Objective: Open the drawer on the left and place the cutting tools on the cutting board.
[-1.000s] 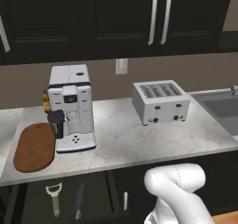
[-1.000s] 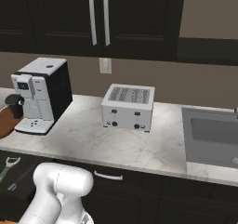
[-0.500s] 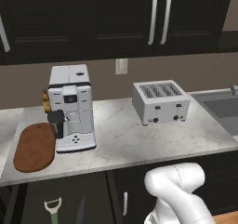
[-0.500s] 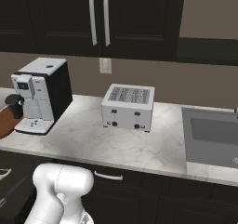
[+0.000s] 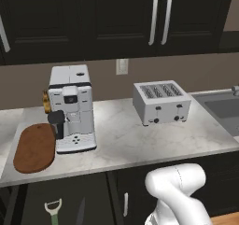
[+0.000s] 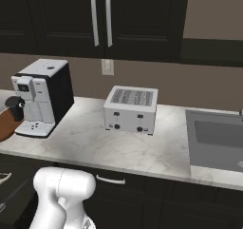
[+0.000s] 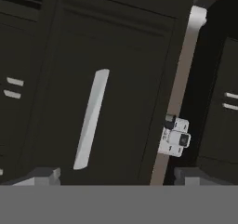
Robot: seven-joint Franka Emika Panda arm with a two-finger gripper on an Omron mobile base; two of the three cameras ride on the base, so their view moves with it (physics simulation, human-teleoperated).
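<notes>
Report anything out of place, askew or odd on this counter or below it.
Nothing is spilled or damaged. The drawer below the counter stands pulled out, with the peeler and the knife lying inside it. The cutting board beside the coffee machine lies bare. The toaster sits square.

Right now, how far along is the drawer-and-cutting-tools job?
Done: the black-fronted drawer stands pulled out below the counter, exposing the green-handled peeler and slim dark knife. In hand: nothing; the end effector is open, facing the silver bar handle. Left: both tools must go onto the oval reddish-brown wooden cutting board, currently bare.
</notes>
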